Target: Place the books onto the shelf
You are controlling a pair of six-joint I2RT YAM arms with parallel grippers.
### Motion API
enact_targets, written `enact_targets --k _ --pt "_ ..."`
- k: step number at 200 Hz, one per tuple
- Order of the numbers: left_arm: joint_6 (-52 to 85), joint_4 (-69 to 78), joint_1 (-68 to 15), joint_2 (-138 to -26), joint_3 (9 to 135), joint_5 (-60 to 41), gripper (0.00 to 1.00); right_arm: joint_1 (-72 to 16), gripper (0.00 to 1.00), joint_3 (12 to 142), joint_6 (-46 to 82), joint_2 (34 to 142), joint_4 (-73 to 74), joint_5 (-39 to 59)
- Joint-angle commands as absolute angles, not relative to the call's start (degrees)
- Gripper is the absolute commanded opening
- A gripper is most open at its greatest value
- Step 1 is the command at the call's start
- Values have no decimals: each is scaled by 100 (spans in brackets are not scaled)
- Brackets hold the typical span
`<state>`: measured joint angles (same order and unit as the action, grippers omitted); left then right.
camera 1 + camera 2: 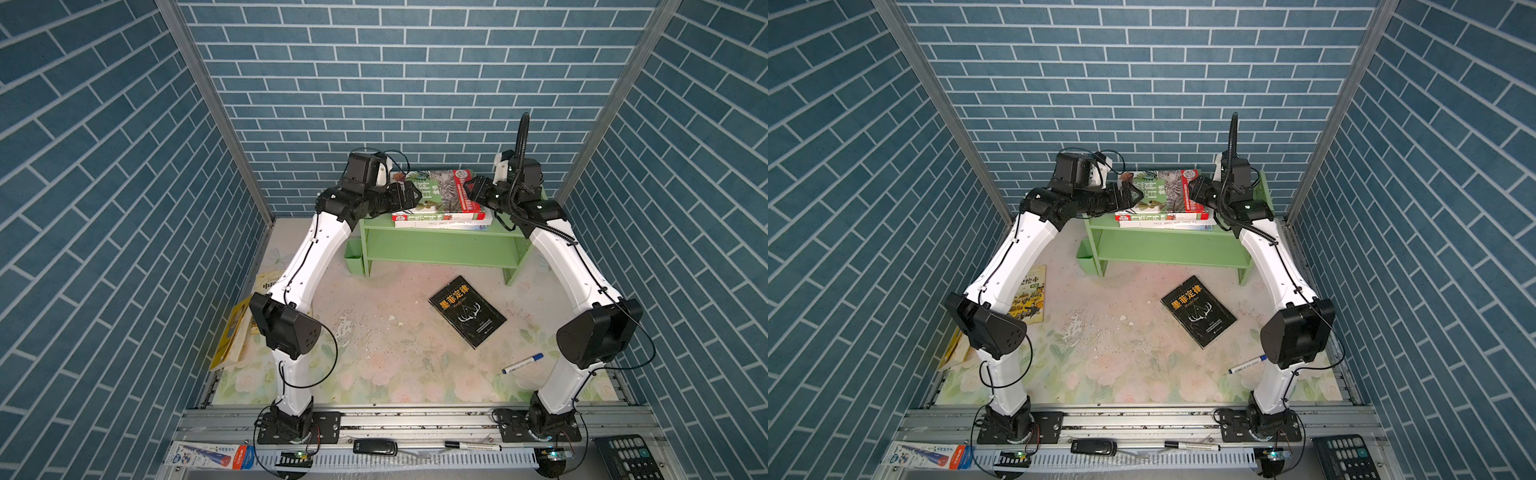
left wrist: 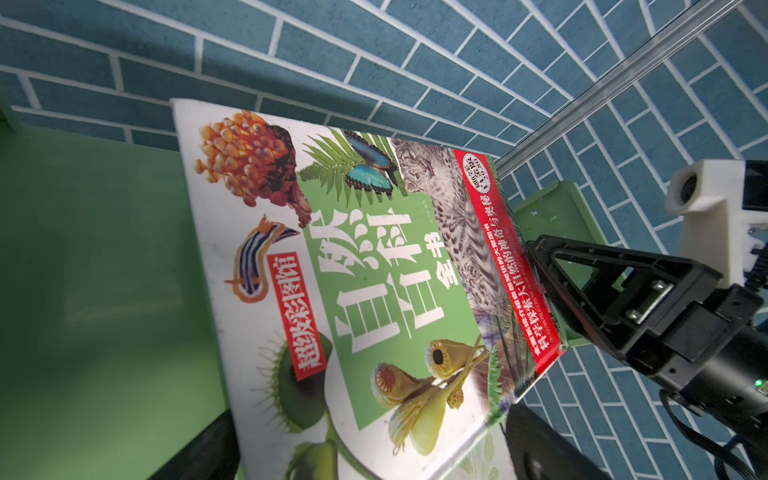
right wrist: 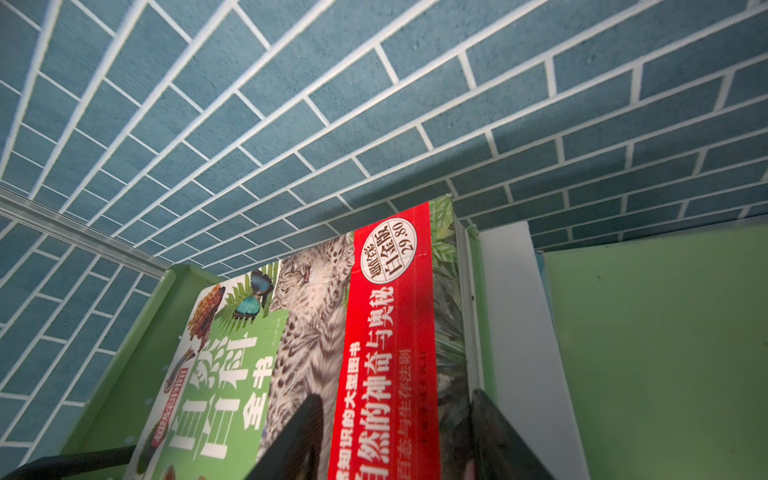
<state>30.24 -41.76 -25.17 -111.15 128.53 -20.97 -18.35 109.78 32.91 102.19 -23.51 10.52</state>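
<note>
Right now the green botanical book (image 1: 436, 193) lies on top of a small pile on the upper tier of the shelf (image 1: 440, 249), and I have a hand at each end of it. My left hand (image 1: 415, 197) is spread wide at its left edge and grips nothing. My right hand (image 1: 471, 191) straddles the red-banded edge, one finger (image 3: 295, 436) over the cover, but I cannot tell whether it is actually pinching.

I judge this book to be the heavy one: thick, stiff as a slab, with a glossy cover that will likely slip. I would hold it across its thickness near an edge and keep the second hand ready to steady the far end.

The black book (image 1: 467, 311) lies flat on the counter (image 1: 374, 353) and looks thinner and lighter. It is probably awkward to get a finger under, so I would work it up from a corner.

I count six books:
- **On the shelf (three):** the green one, a white book (image 1: 440, 224) beneath it, and what looks like a third, showing only as a pale blue sliver (image 1: 478, 227).
- **On the counter (three):** the black one, a yellow illustrated book (image 1: 1034, 297) partly hidden by my left arm, and another yellow book (image 1: 230, 338) near the left edge.

Besides those I count one shelf, one cup-box (image 1: 355, 257) on its side, and one blue-capped marker (image 1: 523, 363).
</note>
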Motion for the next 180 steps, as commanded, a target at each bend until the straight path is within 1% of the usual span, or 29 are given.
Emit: enact_targets --k 1,65,100,139,180 --pt "3049 -3412 -2714 -11043 12875 -2747 100 -1981 55 11188 3179 10106 -2105 1763" --pt "3126 -3123 -2733 -11086 13118 -2864 100 -2074 54 11419 3177 10155 -2026 2010" --pt "3268 -3135 -2781 -11364 13525 -3009 100 -2083 54 11771 3212 10307 -2144 2013" --pt "3384 -3212 -2883 -11726 13966 -3145 100 -2074 55 12006 3199 10404 -2405 1729" --pt "3447 -3211 -2893 -11795 14019 -3160 100 -2052 56 12182 3173 10529 -2715 1496"
